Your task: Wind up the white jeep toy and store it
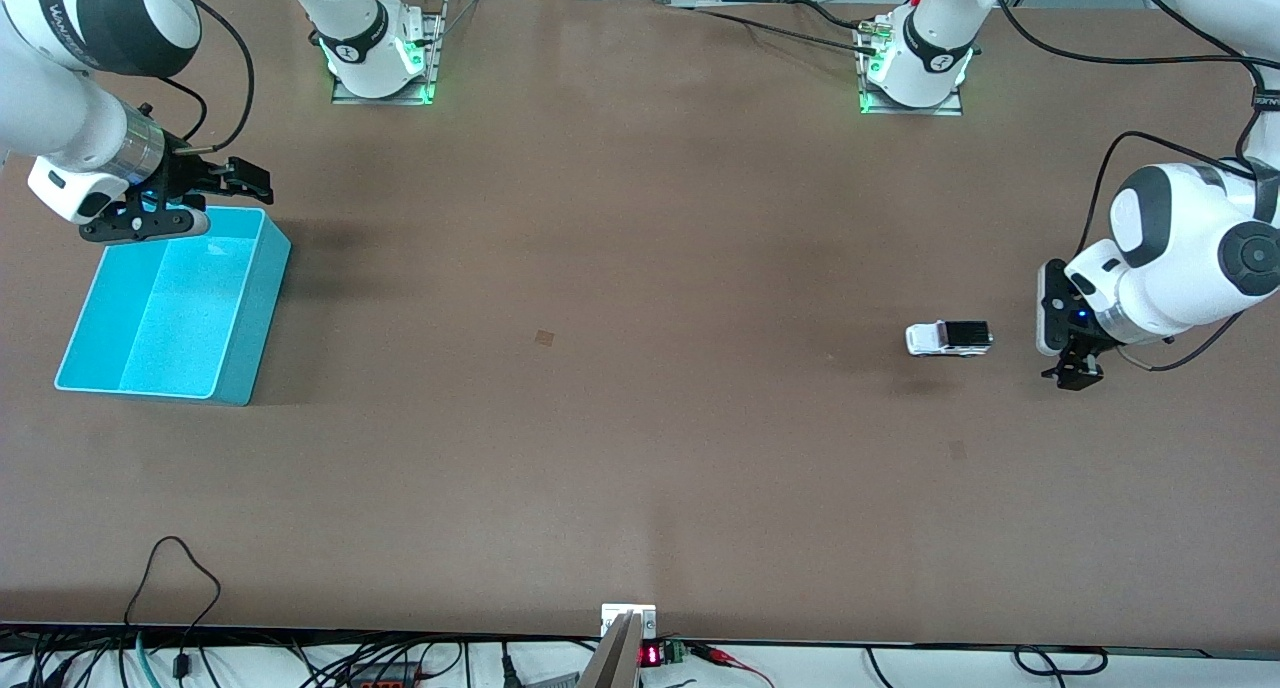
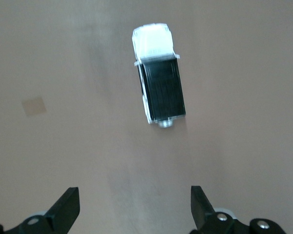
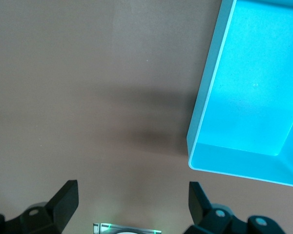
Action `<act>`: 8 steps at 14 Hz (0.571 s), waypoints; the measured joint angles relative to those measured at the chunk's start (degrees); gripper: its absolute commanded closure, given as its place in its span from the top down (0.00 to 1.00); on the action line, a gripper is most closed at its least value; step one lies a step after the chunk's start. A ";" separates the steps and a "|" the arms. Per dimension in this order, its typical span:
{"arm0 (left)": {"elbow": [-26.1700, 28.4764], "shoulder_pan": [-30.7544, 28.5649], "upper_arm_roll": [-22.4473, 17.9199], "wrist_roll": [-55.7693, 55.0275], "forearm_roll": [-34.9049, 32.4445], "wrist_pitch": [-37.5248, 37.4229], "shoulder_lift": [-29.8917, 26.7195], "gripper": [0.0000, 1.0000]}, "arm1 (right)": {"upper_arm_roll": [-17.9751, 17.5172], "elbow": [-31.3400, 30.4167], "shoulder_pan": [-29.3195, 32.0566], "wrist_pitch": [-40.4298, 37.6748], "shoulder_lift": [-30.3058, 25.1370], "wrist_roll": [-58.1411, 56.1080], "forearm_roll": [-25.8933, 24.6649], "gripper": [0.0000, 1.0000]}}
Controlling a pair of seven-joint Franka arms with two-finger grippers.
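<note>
The white jeep toy (image 1: 948, 338) stands on the brown table near the left arm's end, with its black rear roof panel toward my left gripper. It also shows in the left wrist view (image 2: 158, 74), apart from the fingers. My left gripper (image 1: 1075, 373) is open and empty, above the table beside the jeep. My right gripper (image 1: 235, 180) is open and empty, over the rim of the cyan bin (image 1: 120, 378) that is farthest from the front camera. The bin is empty and also shows in the right wrist view (image 3: 205, 112).
A small dark square patch (image 1: 544, 337) marks the middle of the table, and another (image 1: 957, 450) lies nearer the front camera than the jeep. Cables and a small display (image 1: 650, 654) run along the table's front edge.
</note>
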State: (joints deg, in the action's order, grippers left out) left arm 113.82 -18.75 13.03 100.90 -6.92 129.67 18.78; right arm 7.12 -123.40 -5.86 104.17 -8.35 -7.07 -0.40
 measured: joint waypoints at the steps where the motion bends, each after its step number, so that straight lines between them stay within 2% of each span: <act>1: 0.00 0.44 0.68 -0.03 0.05 -0.01 -0.31 1.00 | 0.00 0.00 0.00 0.00 0.00 0.00 0.00 1.00; 8: 0.23 3.15 1.94 -1.87 2.90 -0.56 -2.17 1.00 | 0.04 0.00 0.00 -0.01 0.28 0.00 0.00 1.00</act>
State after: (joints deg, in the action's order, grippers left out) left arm 114.05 -15.60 14.97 99.03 -4.02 129.11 16.62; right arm 7.16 -123.40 -5.86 104.16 -8.07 -7.07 -0.40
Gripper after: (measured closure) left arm 0.000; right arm 0.000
